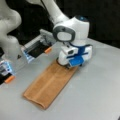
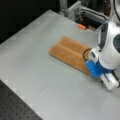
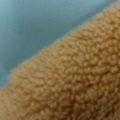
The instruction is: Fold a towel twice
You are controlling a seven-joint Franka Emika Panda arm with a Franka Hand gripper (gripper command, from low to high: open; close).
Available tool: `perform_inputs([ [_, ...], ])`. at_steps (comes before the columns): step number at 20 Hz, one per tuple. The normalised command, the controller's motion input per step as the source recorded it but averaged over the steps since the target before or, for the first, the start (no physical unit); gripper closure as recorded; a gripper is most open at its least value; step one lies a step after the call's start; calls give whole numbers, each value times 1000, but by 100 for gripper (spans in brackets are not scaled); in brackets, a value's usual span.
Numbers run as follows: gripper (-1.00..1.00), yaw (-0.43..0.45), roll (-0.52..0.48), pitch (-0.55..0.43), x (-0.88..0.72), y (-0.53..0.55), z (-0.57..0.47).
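orange-brown terry, the towel (image 1: 48, 83) lies as a long narrow folded strip on the grey table (image 1: 95, 95); the gripper (image 1: 68, 65) presses down at its far end, finger state unclear.

A grey table (image 1: 100, 85) lies under another robot arm's gripper with orange tips (image 1: 48, 50).

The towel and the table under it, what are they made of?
The towel looks like soft terry cloth: the wrist view shows tiny orange-brown loops all over it. In a front view it lies as a long folded strip, with the gripper down at one end. The table seems to be metal with a dull, smooth grey finish, though painted board could look the same.
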Motion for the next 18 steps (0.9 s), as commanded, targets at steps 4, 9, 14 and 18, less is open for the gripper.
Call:
perform_inputs([
  [4,100,-1,-173,-110,95,25,-154],
  [9,100,4,-185,-96,77,50,-174],
  [14,100,-24,-194,-65,70,86,-152],
  [18,100,-63,-202,-55,109,157,-122],
])
